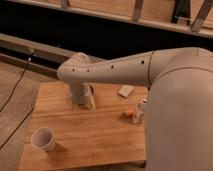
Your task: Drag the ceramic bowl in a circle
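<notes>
My gripper point(84, 103) hangs from the white arm point(110, 70) and reaches down over the far left part of the wooden table point(95, 135). It is well above the tabletop. The dark ceramic bowl does not show; the wrist and gripper cover the spot below them. A white cup point(42, 139) stands upright near the table's front left corner, well apart from the gripper.
A small white flat block point(126, 91) lies at the back of the table, right of the gripper. A small orange item point(129, 114) and a pale object point(141, 111) sit at the right, next to my large white body point(180, 115). A dark cable point(17, 85) runs along the floor at left.
</notes>
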`<state>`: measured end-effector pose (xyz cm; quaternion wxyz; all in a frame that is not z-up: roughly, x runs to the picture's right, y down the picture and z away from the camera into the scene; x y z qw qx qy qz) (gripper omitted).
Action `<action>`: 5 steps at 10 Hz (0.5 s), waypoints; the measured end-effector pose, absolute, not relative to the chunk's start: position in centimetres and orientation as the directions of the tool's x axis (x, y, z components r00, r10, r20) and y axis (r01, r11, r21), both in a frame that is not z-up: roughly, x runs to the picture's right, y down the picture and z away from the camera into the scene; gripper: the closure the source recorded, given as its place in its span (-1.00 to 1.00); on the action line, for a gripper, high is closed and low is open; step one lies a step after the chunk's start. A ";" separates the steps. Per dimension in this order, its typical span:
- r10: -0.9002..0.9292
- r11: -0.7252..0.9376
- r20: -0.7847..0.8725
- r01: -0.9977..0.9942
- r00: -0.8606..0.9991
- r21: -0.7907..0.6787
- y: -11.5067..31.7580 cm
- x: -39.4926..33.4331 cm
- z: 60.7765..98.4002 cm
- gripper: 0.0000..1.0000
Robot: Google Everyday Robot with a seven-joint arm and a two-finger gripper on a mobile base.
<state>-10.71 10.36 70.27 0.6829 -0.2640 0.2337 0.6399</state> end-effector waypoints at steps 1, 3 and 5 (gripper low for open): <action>0.750 0.042 -0.657 -0.997 0.072 -0.062 10.4 -10.7 70.3 -0.30; 0.746 0.050 -0.661 -0.997 0.081 -0.065 10.5 -10.6 70.6 -0.30; 0.724 0.100 -0.677 -0.991 0.131 -0.085 10.9 -9.7 72.5 -0.30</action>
